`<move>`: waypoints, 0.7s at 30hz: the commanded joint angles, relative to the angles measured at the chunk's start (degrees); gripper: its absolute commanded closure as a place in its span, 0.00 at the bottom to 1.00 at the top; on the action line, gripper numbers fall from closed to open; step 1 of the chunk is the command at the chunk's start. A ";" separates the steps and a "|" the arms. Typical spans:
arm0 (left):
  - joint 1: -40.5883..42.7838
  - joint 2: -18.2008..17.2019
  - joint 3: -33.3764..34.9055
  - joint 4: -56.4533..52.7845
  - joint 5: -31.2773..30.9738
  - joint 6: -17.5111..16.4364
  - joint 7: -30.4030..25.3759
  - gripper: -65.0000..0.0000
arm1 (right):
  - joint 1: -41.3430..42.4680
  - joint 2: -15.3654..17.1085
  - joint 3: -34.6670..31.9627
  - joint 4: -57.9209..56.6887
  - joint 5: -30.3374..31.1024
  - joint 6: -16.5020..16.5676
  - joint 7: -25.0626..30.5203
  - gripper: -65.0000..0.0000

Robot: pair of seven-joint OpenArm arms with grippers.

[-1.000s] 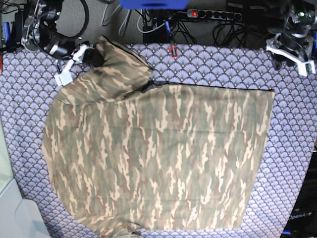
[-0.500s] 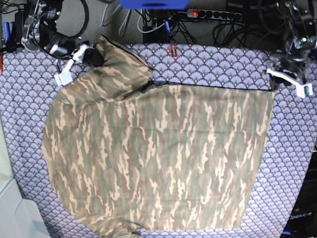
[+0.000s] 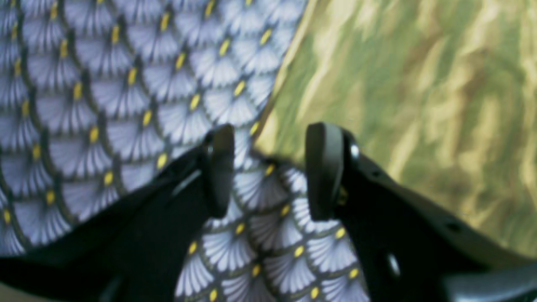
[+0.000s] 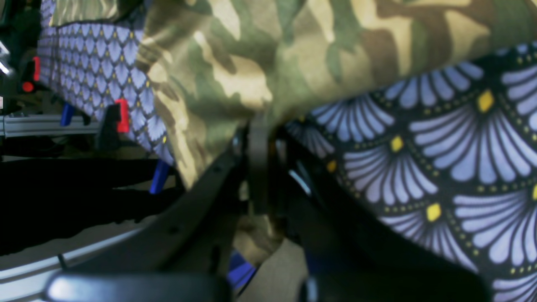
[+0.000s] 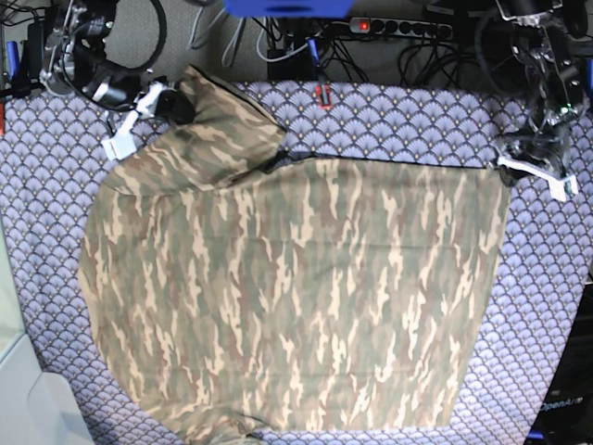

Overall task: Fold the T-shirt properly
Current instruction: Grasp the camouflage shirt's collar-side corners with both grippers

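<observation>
The T-shirt lies spread flat over most of the purple scale-patterned table cloth, its hem edge running down the right side of the base view and one sleeve bunched up at the far left corner.

Over at that far left corner, the right gripper has its jaws pressed together on a fold of the camouflage cloth. In the right wrist view the sleeve fabric drapes straight down into the closed fingers, with more of it showing below them. From the base view the white-tipped gripper sits right against the raised sleeve, at the edge of the table.

On the other side, the left gripper hangs at the shirt's far right corner. Its two dark pads stand apart with the shirt's corner and the patterned table cloth showing between them. The corner of the shirt lies just ahead of the pads, its edge running up and away between them, and the cloth fills the right half of that wrist view. Nothing is caught in it. In the base view the same gripper sits just beside the shirt's top right corner, near the table's edge.
</observation>
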 commanded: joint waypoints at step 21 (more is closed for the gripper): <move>-2.05 4.81 2.78 -5.90 -0.71 -0.44 -5.54 0.58 | -0.83 0.24 -0.36 -0.60 -5.57 -1.12 -4.38 1.00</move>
